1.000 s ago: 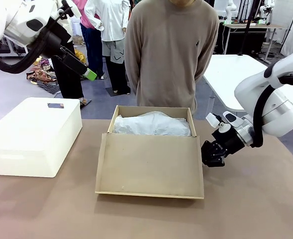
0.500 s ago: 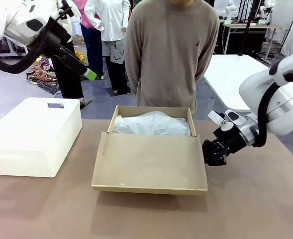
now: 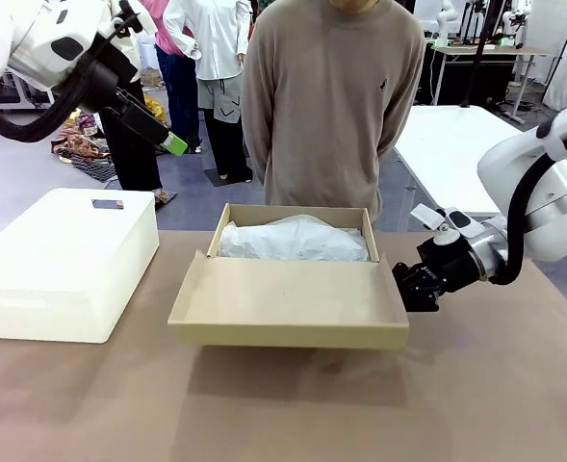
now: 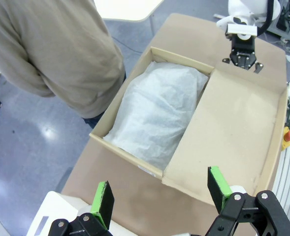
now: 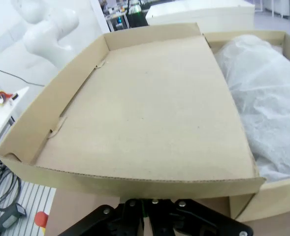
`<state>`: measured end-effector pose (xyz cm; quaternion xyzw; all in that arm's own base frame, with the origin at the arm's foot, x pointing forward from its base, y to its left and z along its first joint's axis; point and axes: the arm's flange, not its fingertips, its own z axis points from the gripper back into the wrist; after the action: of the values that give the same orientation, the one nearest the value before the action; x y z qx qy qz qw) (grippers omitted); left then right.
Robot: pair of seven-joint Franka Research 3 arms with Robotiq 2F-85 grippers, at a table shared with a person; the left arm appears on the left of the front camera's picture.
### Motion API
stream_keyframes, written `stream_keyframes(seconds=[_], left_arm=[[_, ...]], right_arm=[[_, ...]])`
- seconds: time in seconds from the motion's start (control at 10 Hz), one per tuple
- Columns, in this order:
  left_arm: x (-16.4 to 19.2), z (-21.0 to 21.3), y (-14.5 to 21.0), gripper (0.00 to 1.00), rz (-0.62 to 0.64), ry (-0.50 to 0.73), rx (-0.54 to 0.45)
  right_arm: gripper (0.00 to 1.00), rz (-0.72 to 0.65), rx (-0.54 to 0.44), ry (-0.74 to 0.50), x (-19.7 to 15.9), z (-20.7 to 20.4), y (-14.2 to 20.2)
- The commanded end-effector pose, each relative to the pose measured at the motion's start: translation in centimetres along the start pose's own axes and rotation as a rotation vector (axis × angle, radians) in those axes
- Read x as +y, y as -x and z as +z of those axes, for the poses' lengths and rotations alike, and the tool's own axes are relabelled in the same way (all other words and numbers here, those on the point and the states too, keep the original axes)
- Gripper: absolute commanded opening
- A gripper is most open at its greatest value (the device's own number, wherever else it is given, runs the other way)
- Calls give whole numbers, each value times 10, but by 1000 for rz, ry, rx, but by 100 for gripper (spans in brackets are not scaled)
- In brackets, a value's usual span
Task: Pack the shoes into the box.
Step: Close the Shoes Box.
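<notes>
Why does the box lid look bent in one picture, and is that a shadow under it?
Right wrist view: the wide lens bows the tan cardboard shoebox's flap lid. Front view: the lifted lid casts a soft shadow on the brown table; white tissue paper looks bright, not glaring.

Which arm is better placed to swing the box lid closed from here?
Right. The right gripper is shut, right at the side edge of the lid, which is partly raised off the table. The left gripper hangs open high above the box, touching nothing, so it would probably need a long descent first.
</notes>
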<state>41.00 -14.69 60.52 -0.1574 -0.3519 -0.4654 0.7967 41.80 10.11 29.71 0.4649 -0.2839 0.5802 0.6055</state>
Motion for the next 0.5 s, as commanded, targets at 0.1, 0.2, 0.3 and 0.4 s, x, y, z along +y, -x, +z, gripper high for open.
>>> stream_keyframes(seconds=[0.1,0.2,0.3,0.4], left_arm=[[2,1,1,100,-12,18,-21],[2,1,1,100,-12,18,-21],[2,1,1,100,-12,18,-21],[2,1,1,100,-12,18,-21]], right_arm=[[0,37,-105,40,2,10,-12],[0,46,-122,59,2,13,-15],[0,64,-133,93,3,16,-19],[0,62,-149,111,3,19,-21]])
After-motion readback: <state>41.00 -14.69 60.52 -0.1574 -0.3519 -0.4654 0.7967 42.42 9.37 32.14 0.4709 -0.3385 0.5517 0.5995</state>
